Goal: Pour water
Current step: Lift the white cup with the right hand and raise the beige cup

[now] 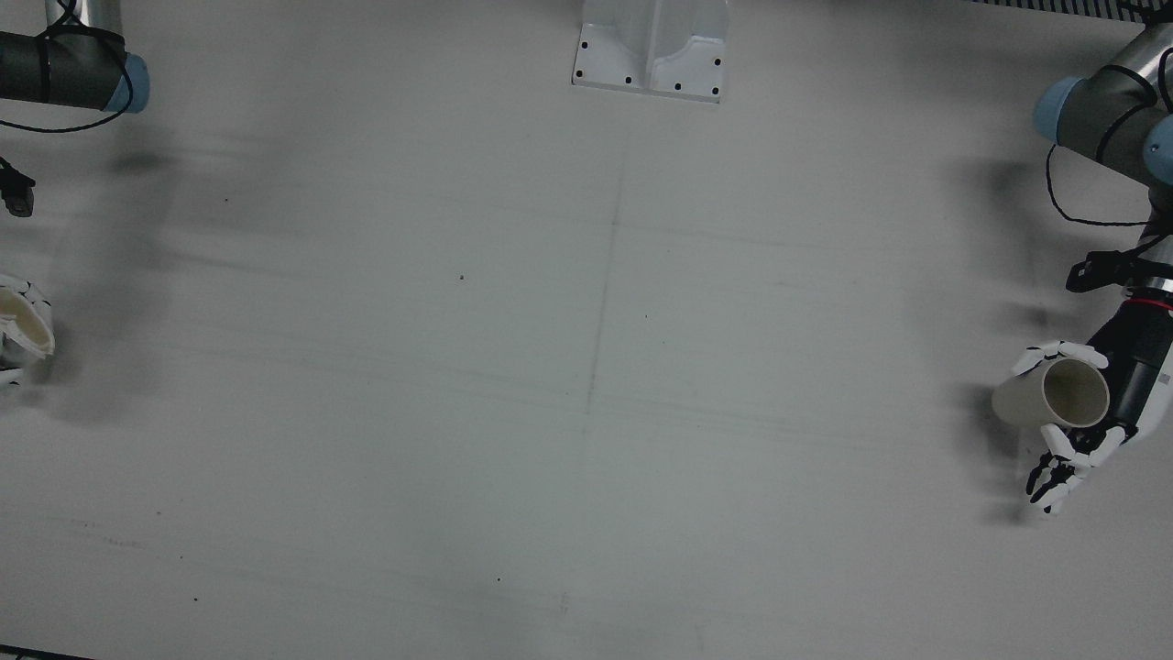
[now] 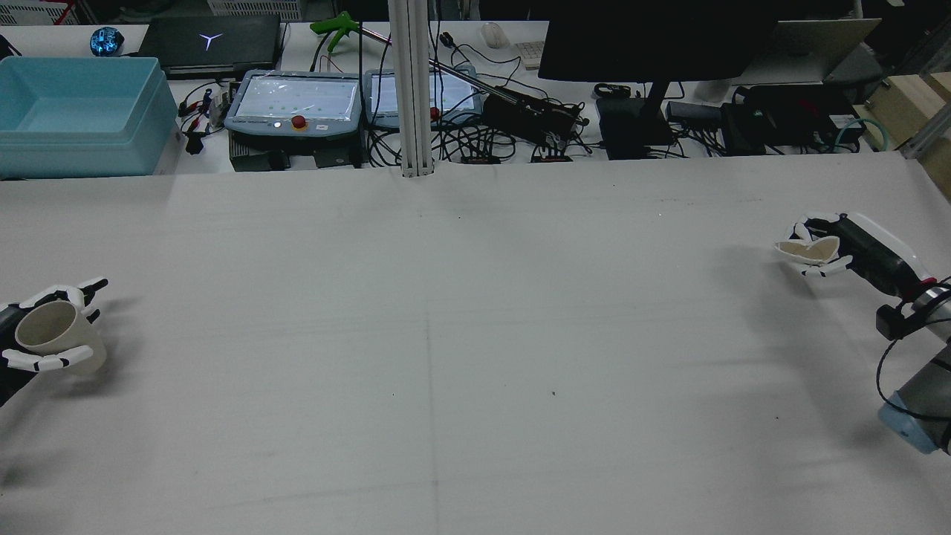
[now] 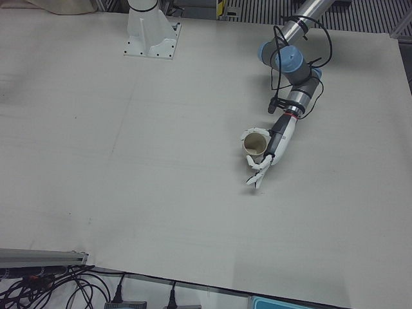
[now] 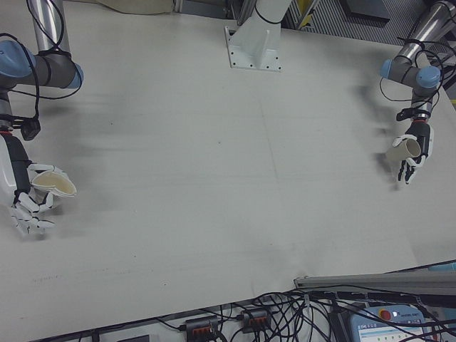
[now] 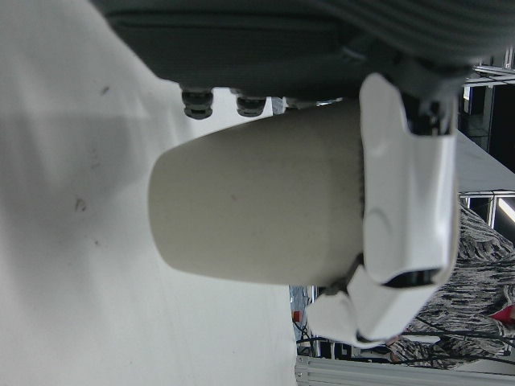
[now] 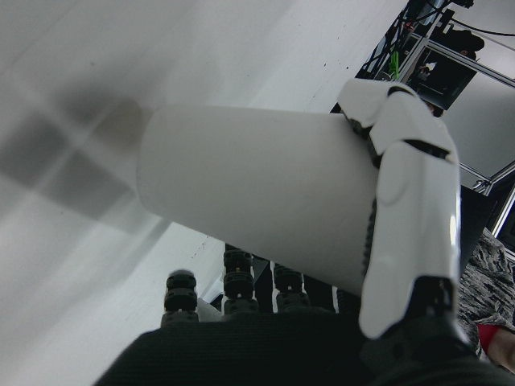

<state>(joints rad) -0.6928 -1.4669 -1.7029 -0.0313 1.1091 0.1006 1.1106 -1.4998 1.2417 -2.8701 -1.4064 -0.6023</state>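
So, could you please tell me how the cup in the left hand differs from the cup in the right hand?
The left cup keeps a round rim; the right cup has its rim squashed into a pinched oval. The left cup is at the table's left edge, the right cup at its right edge. Both are pale paper cups, each held in a hand.

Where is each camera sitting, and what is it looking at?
Front view: overhead, looking down; left hand holding left cup.
Rear view: behind the robot, facing the desks; right hand, right cup.
Left-front view: operators' side, the left arm's half.
Right-front view: operators' side, both arms.
Left hand view: on the hand, cup close-up.
Right hand view: same, right cup.
Front and rear views share both cups.
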